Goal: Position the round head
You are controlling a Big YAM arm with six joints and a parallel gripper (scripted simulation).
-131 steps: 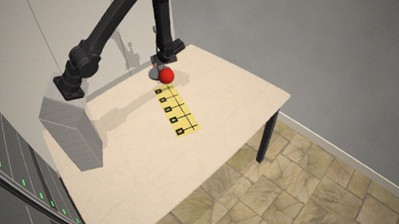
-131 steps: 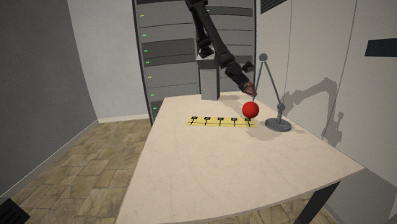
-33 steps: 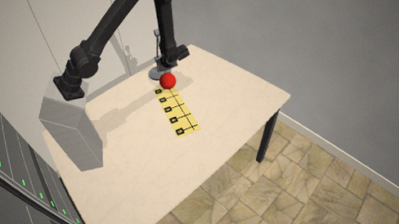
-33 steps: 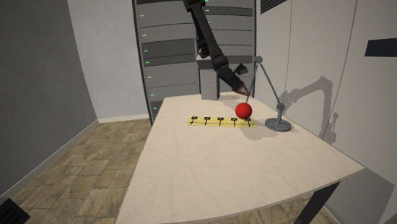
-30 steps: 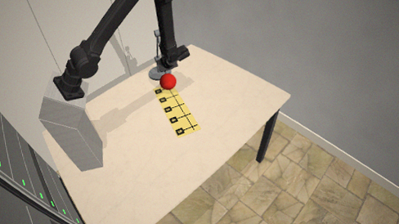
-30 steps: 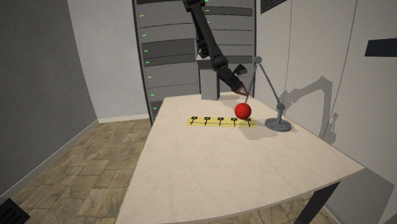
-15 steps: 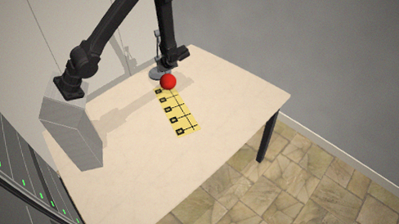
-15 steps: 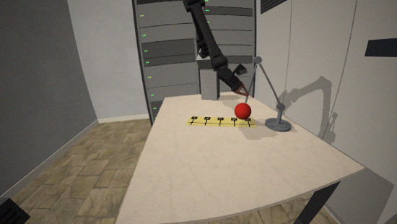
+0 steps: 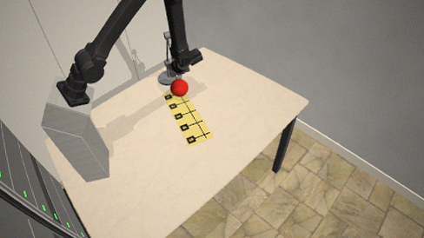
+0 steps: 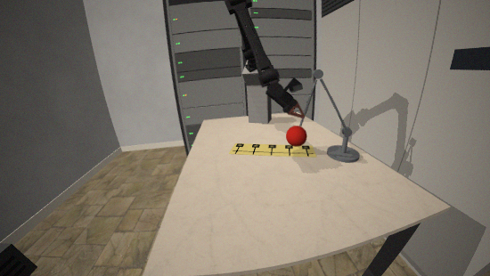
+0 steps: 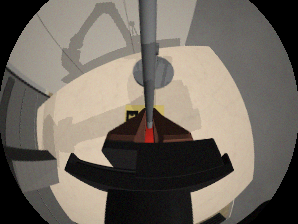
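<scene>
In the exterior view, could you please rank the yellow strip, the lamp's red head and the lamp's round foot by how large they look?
1. Yellow strip, clearly the longest.
2. Lamp's round foot.
3. Red head, somewhat narrower than the foot, though taller; it's close.

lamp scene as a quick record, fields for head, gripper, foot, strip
head: red ball, off the bench, hanging over the strip's end nearest the foot
gripper: gripper shut on the lamp's thin rod just above the head
foot: grey disc flat on the bench
strip: yellow strip, five marks, running away from the foot
</scene>
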